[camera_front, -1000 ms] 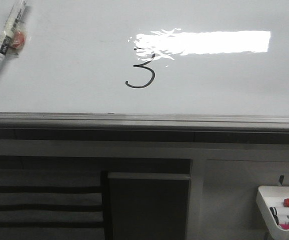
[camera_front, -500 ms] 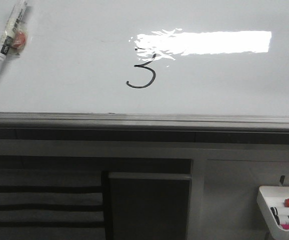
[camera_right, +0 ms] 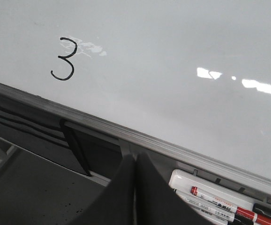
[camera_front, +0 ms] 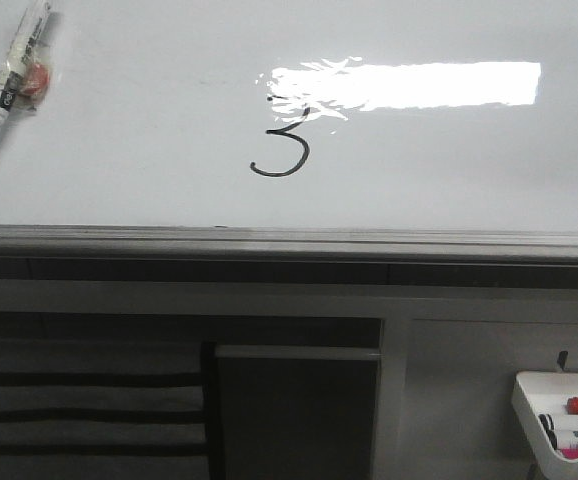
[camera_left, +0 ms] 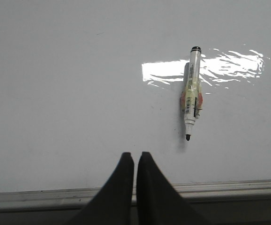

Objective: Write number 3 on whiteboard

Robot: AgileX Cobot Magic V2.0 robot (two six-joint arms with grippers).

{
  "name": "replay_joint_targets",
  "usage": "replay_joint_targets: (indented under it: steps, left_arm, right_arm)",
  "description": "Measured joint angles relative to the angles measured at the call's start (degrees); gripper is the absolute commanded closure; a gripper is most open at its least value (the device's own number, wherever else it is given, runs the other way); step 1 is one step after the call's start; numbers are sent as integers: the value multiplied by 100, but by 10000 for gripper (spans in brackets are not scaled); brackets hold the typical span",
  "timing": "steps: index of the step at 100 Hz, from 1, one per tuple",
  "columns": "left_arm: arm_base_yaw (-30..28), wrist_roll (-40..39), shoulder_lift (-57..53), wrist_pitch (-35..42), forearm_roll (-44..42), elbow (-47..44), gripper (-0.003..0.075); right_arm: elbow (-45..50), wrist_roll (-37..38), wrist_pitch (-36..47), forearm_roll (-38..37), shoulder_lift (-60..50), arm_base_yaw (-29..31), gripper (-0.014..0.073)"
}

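The left gripper (camera_left: 135,161) was seen closed on nothing, the right gripper (camera_right: 135,164) too. The number 3 (camera_front: 281,150) was already drawn mid-whiteboard (camera_front: 449,170). The uncapped marker (camera_left: 191,101) was left lying flat beside the left gripper, so probably nothing left but retreating.

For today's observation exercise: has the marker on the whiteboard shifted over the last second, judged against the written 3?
No. In the front view the marker lies at the same spot left of the number 3 on the whiteboard; tiny differences look like jitter.

Both the left hand (camera_left: 135,161) and right hand (camera_right: 135,164) have smooth, matte black, tapering curved fingers.
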State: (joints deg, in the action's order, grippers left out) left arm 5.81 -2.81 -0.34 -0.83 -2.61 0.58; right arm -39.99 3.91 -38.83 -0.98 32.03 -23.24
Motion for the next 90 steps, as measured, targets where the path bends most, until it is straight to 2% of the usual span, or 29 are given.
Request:
replay_joint_targets:
  steps: [90]
  left_arm:
    - [-9,-103,0,144,113,-91,739]
  right_arm:
    - [0,0,0,0,0,0,673]
